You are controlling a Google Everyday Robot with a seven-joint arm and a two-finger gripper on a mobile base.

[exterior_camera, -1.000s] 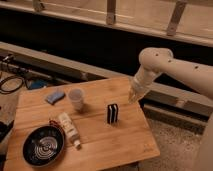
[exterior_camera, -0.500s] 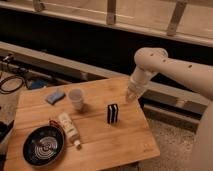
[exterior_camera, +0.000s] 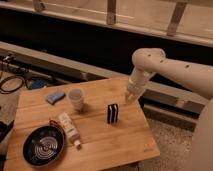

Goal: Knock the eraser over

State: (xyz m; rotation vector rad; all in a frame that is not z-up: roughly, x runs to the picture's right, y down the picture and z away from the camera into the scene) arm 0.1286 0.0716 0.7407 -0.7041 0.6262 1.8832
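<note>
Black with white stripes, the eraser (exterior_camera: pixel 113 113) stands upright on its end near the middle of the wooden table (exterior_camera: pixel 122 145), a little right of the pale cup (exterior_camera: pixel 76 98) and clear of it. It has not budged over the last second: same spot, same upright stance, so the task is not yet done.

What has changed is the arm. Its white elbow has eased a touch leftward, and the gripper (exterior_camera: pixel 131 95) has come with it. It now hangs well above the table's far right edge, just behind and to the right of the eraser and apart from it. From where I stand, its end is a pale blur against the wood, and I cannot tell whether it is spread or pressed together.

The shift is small, but I read it as lining up for a sideways sweep. A push toward the near-left at the block's upper half should topple it. The cup sits beyond on that side, so a long follow-through could catch it.

The blue pad (exterior_camera: pixel 55 96), the bottle (exterior_camera: pixel 68 129) lying on its side and the dark round dish (exterior_camera: pixel 44 147) are well off to the left, out of the way.
</note>
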